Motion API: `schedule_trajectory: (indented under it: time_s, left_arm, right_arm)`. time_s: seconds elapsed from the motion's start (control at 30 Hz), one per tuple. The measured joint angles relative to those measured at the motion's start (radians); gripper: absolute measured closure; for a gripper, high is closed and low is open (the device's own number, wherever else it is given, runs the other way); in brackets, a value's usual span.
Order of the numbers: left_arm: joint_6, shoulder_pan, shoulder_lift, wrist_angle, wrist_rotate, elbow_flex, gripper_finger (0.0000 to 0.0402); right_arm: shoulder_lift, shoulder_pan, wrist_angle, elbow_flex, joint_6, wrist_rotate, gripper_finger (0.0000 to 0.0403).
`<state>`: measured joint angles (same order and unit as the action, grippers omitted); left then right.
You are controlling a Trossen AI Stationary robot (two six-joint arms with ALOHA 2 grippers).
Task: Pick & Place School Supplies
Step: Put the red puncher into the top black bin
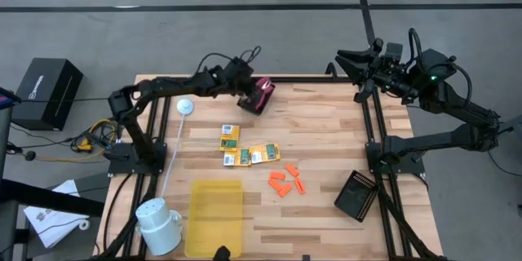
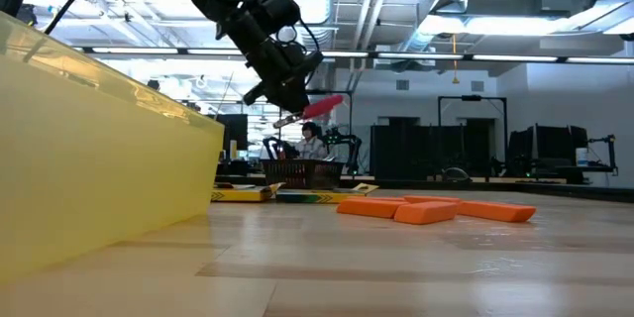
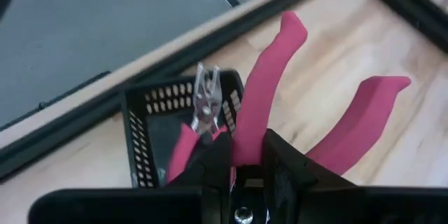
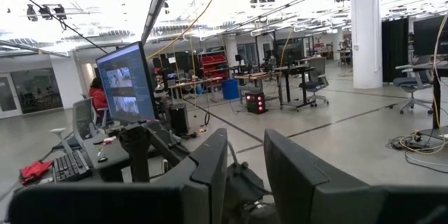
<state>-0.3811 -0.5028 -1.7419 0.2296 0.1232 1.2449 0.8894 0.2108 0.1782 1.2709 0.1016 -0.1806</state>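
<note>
Pink-handled scissors (image 3: 259,98) clamped in the left gripper (image 1: 249,91), held in the air over a small black basket (image 3: 150,122) at the table's 12 o'clock edge.

Progress, judged: early. Scissors on the point of delivery, not yet let go. Three packets (image 1: 245,148) lie at centre; orange pieces (image 1: 285,183) at 4 o'clock of them, all untouched.

Right gripper (image 1: 347,59) parked off the table's 1 o'clock corner, fingers apart, holding nothing.

Room: basket sits hard against the far rail (image 1: 302,81) (little margin beyond it). Bare wood between basket and packets. Yellow bin (image 1: 215,208) and mug (image 1: 159,222) crowd 7 o'clock; a second black basket (image 1: 356,195) at 4 o'clock.
</note>
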Motion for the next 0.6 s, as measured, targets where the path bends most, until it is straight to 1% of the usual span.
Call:
schedule_trajectory:
  time_s: [0.1,0.17,0.27,0.4,0.6]
  left_arm:
    - [-0.045,-0.011,-0.03,-0.054,-0.001,0.001,0.0354]
    - [-0.078,-0.011,-0.061,-0.116,-0.02,0.001,0.0354]
    - [-0.13,0.0,-0.113,-0.162,-0.05,0.001,0.0354]
    - [-0.15,0.023,-0.168,-0.158,-0.052,0.0,0.0354]
    - [-0.13,0.019,-0.189,-0.156,-0.036,0.0,0.0355]
  right_arm:
    - [0.0,0.0,0.0,0.0,-0.004,0.0,0.0315]
    - [0.0,0.0,0.0,0.0,-0.004,0.0,0.0315]
    - [0.0,0.0,0.001,0.0,-0.003,0.0,0.0315]
    - [0.0,0.0,0.001,0.0,0.004,0.0,0.0315]
    - [0.0,0.0,0.002,0.0,0.004,0.0,0.0315]
